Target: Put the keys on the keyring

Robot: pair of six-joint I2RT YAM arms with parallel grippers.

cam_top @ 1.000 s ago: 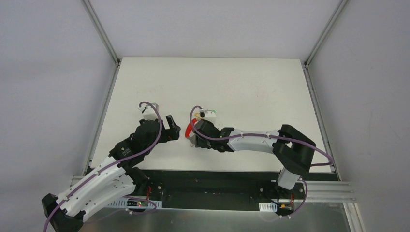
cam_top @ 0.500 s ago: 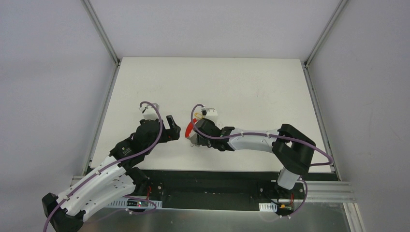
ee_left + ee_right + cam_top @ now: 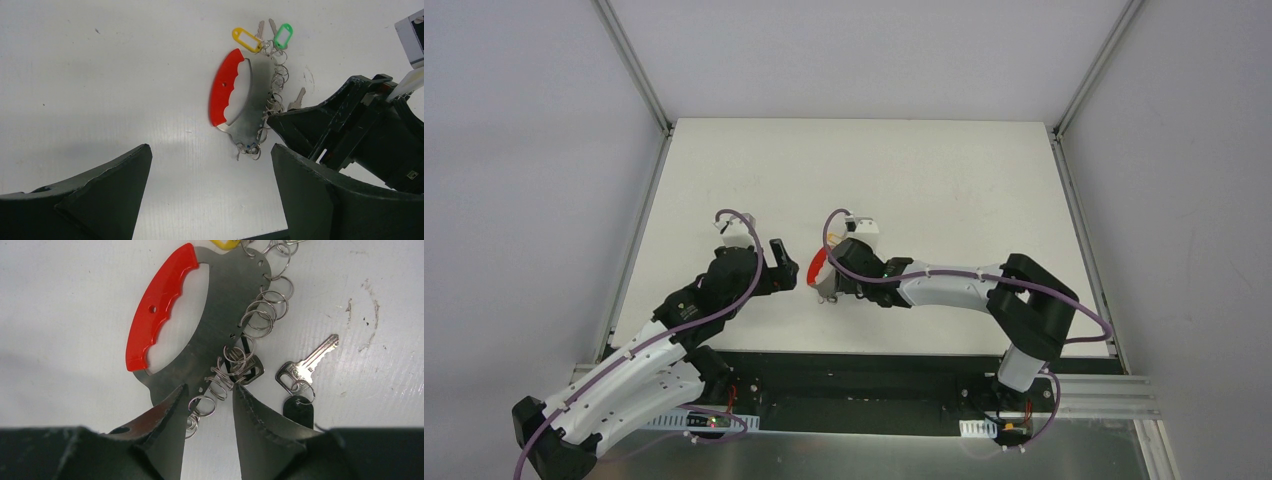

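Three seem already on the keyring (image 3: pixel 250 110): yellow-tagged key, green-tagged key and dark-headed key; black-tagged key (image 3: pixel 306 362) lies loose just right of it. Right gripper (image 3: pixel 207 390), slightly open, hovers at its lower edge; left gripper (image 3: pixel 210 150) is wide open.

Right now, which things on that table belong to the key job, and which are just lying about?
Part of the job: keyring, a red handle on a metal plate; loose key with black tag beside it; yellow-tagged key and green-tagged key at its end; dark-headed key among its rings.

Just there: white table; scuff marks on it. Nothing else shows.
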